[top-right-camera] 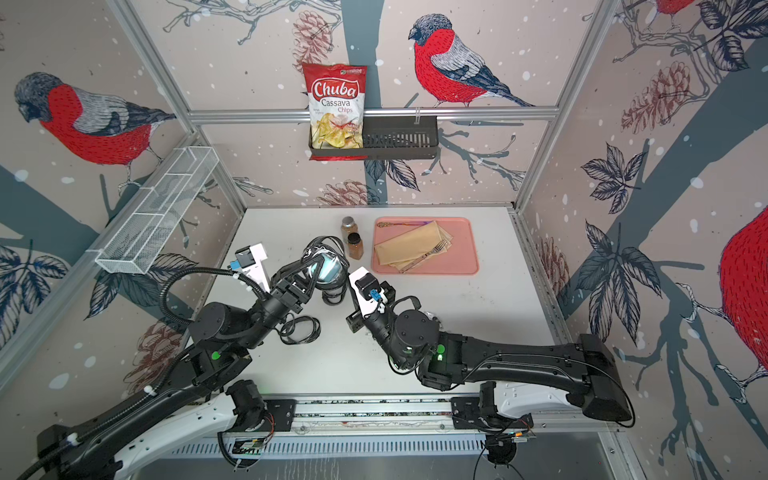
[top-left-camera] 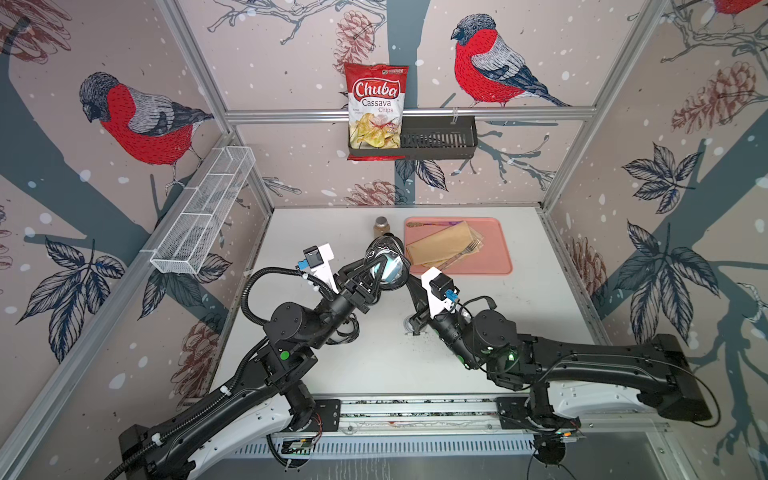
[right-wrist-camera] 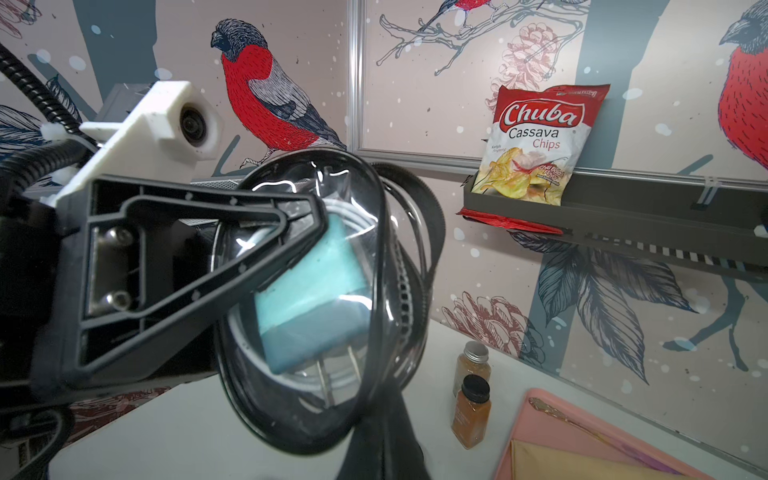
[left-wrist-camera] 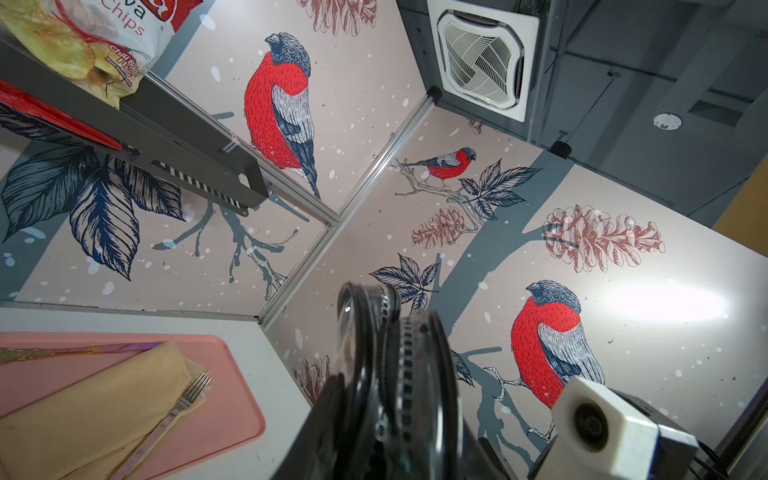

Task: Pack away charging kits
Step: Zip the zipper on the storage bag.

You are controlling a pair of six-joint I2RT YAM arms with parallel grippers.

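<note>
You are looking at a white tabletop (top-left-camera: 540,299) with bird walls around it. A red and white chip bag (top-left-camera: 376,104) is standing in a black shelf basket (top-left-camera: 440,141) up on the back wall. A white wire basket (top-left-camera: 203,216) is hanging on the left wall. A pink tray (top-left-camera: 496,249) is sitting by the far edge of the tabletop, toward the right side. A tan napkin (top-left-camera: 440,245) is lying on the tray, and a fork (top-left-camera: 467,248) is lying on the napkin.

Your left claw (top-left-camera: 376,268) is pinching a see-through case (top-left-camera: 390,257) with a black rim. It is holding the case up on its edge, off the tabletop, over the middle. Your right claw (right-wrist-camera: 390,419) is pressed together, and its tip is sitting right at the low rim of the case. You cannot tell if it is pinching anything there.

Two brown jars are standing near the far edge, just beside the tray. They are the silver-lid jar (top-right-camera: 348,227) and the black-lid jar (top-right-camera: 355,246).

Inside the case, a teal cube charger (right-wrist-camera: 307,299) is showing through the clear side, with its metal prongs (right-wrist-camera: 322,374) pointing down. A white cable (right-wrist-camera: 351,212) is curling behind it.
</note>
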